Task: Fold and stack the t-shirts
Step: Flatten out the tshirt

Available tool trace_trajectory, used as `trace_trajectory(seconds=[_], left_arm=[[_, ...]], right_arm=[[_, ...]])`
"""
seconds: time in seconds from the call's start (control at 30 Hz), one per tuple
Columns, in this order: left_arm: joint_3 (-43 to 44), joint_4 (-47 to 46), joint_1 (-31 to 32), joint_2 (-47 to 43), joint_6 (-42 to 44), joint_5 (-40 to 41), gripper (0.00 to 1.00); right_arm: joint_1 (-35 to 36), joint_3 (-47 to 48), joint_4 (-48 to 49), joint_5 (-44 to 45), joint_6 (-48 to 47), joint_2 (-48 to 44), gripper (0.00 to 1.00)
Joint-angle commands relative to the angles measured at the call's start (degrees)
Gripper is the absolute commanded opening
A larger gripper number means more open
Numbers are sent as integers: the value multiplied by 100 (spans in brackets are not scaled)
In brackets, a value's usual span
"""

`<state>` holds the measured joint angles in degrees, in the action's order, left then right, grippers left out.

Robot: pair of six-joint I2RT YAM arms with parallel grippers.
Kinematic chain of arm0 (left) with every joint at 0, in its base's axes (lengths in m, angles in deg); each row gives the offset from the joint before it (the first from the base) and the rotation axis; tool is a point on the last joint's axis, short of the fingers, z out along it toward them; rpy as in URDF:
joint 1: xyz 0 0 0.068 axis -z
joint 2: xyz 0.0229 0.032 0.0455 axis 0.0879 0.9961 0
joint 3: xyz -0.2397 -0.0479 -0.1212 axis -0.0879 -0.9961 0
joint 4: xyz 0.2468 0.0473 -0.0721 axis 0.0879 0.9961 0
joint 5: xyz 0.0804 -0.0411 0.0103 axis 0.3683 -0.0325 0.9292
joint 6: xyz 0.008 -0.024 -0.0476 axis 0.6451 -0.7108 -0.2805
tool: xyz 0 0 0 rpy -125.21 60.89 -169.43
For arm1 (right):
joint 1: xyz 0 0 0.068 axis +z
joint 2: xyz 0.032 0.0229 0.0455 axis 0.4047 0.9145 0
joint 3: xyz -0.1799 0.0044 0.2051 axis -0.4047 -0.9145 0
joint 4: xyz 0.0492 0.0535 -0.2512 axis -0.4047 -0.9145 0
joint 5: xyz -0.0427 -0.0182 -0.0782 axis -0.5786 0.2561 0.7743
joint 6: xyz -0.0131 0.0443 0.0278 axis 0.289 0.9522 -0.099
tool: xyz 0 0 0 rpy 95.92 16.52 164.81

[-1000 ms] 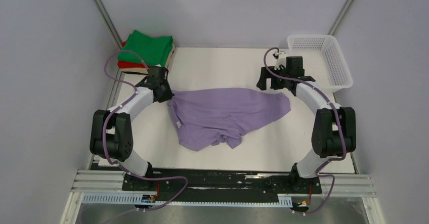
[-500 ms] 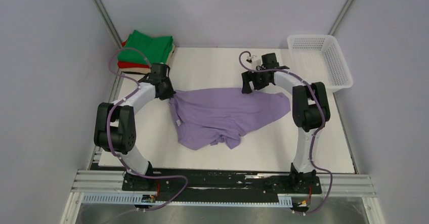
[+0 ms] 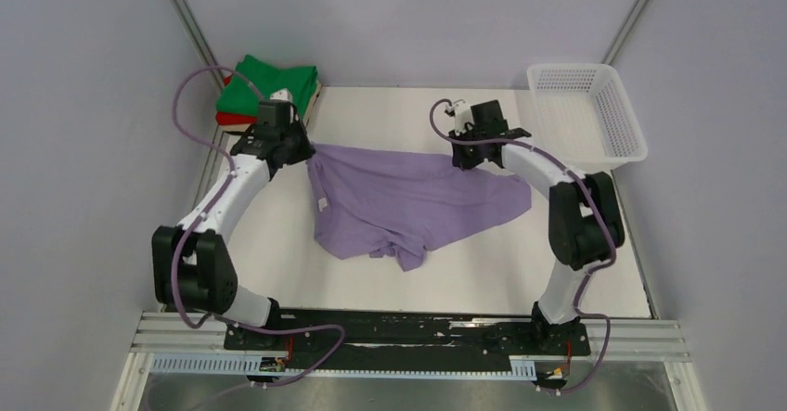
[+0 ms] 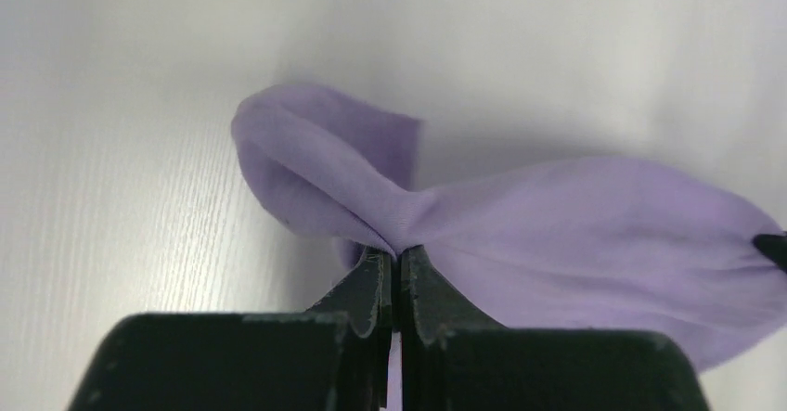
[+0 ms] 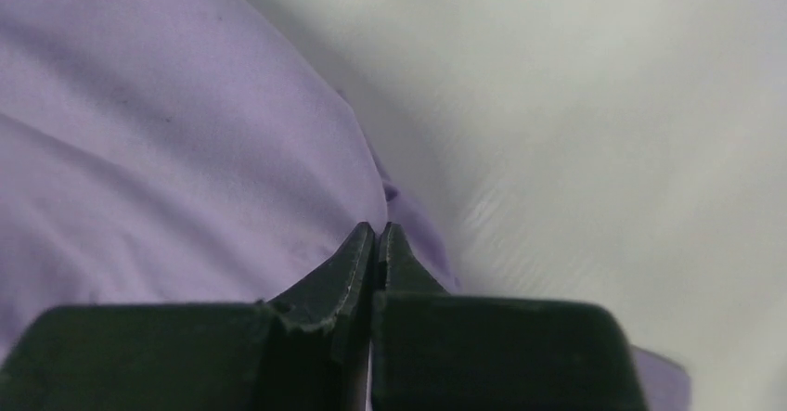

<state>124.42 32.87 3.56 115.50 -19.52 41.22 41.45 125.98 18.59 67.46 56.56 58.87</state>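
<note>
The lavender-purple t-shirt (image 3: 408,198) lies rumpled on the white table (image 3: 390,114), its far edge stretched between both grippers. My left gripper (image 3: 302,149) is shut on the shirt's far left corner; in the left wrist view the cloth (image 4: 557,216) bunches into the closed tips of that gripper (image 4: 397,253). My right gripper (image 3: 466,159) is shut on the far right edge, and in the right wrist view its tips (image 5: 376,230) pinch the purple cloth (image 5: 186,151). Folded green (image 3: 278,82), red (image 3: 230,118) and beige (image 3: 314,96) t-shirts sit stacked at the back left corner.
A white mesh basket (image 3: 568,67) stands at the back right corner of the table. Grey walls close in on both sides. The arm bases and a metal rail (image 3: 408,337) run along the near edge.
The right gripper swung left from near the basket to the shirt's far edge and shut on it. The left gripper moved up, lifting the shirt's corner.
</note>
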Motion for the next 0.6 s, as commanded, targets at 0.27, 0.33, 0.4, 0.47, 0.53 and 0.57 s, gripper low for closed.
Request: trace_trajectory(seconds=[0.27, 0.33, 0.4, 0.47, 0.53, 0.57], left_arm=[[1249, -487, -25, -3267, 92, -490, 0], [1509, -493, -24, -3714, 170, -525, 0], [1761, -480, -25, -3986, 247, -502, 0], [1997, -458, -25, -4162, 345, -550, 0], [2216, -430, -25, -4251, 427, -615, 0], [2272, -451, -25, -4263, 468, -635, 0]], right_arm=[[229, -916, 1023, -594, 794, -4845, 0], [260, -891, 1000, -803, 932, -5351, 0], [274, -819, 954, -1028, 1069, -5785, 0], [289, -739, 844, -1289, 1255, -6145, 0], [286, -656, 663, -1469, 1378, -6405, 0], [286, -613, 563, -1550, 1424, -6512, 0]])
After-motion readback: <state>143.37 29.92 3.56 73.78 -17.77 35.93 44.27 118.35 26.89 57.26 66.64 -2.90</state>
